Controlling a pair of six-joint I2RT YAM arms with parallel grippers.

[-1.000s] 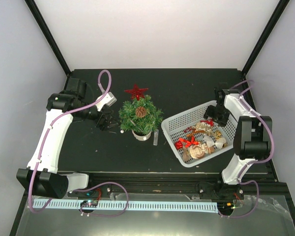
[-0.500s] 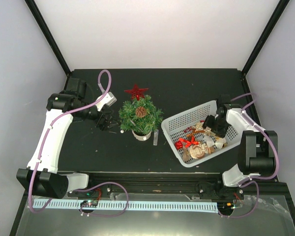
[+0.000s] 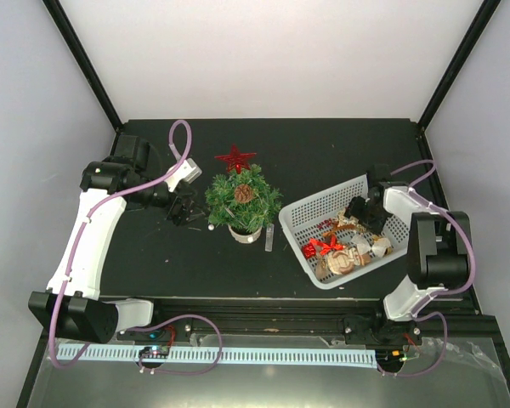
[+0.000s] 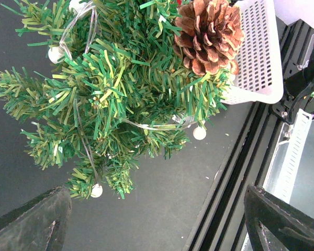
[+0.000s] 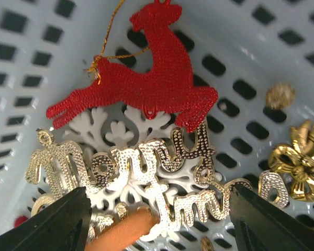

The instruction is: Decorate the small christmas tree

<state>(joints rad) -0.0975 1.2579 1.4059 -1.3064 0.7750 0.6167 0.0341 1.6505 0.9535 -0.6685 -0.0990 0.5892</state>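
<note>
The small christmas tree [image 3: 243,201] stands mid-table, bushy green with a pine cone [image 3: 244,193] on it. In the left wrist view the tree [image 4: 115,89] and its pine cone [image 4: 209,34] fill the upper frame. My left gripper [image 3: 184,209] sits just left of the tree, open with nothing between its fingers [image 4: 157,225]. My right gripper [image 3: 363,212] hangs inside the white basket [image 3: 304,210], open [image 5: 159,219] just above a gold "Merry Christmas" ornament [image 5: 162,178]. That ornament lies over a white snowflake [image 5: 115,130], below a red reindeer [image 5: 146,83].
A red star [image 3: 235,158] sits on top of the tree. A small pale strip [image 3: 269,238] lies by the tree's base. The basket also holds a gold bow [image 5: 298,162], a gold bell [image 5: 280,94] and an orange piece [image 5: 120,232]. The metal rail [image 3: 263,306] runs along the near edge.
My right gripper has come down and leftward into the basket, close over the ornaments, and opened slightly. The left arm and the tree have not moved.
</note>
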